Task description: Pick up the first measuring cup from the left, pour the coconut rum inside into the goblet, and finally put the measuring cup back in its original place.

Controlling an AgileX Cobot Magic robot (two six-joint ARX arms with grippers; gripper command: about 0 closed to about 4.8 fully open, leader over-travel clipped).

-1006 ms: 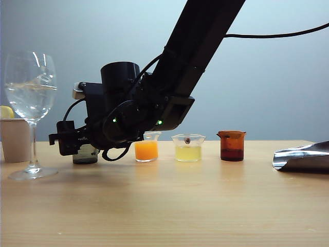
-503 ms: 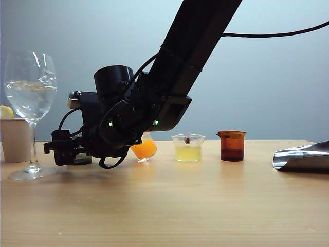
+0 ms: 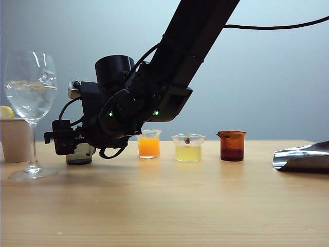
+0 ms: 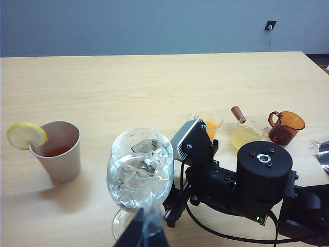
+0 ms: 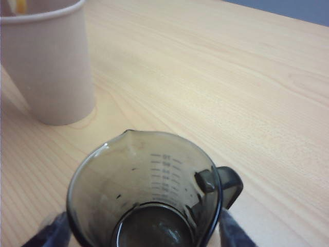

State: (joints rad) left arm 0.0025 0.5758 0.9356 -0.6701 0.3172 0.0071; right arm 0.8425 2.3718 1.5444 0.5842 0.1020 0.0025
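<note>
While wide apart, right tool (image 3: 64,141) flanks the first measuring cup (image 5: 146,195).

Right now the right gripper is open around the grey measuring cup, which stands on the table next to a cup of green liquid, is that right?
One thing is wrong: the liquid in the neighbouring cup is orange, not green, as the exterior view shows. The rest holds: the right gripper is open around the grey measuring cup, which stands on the table.

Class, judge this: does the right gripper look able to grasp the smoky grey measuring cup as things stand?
Probably yes: the right gripper is open with the grey measuring cup upright between its fingers, nothing blocking.
</note>
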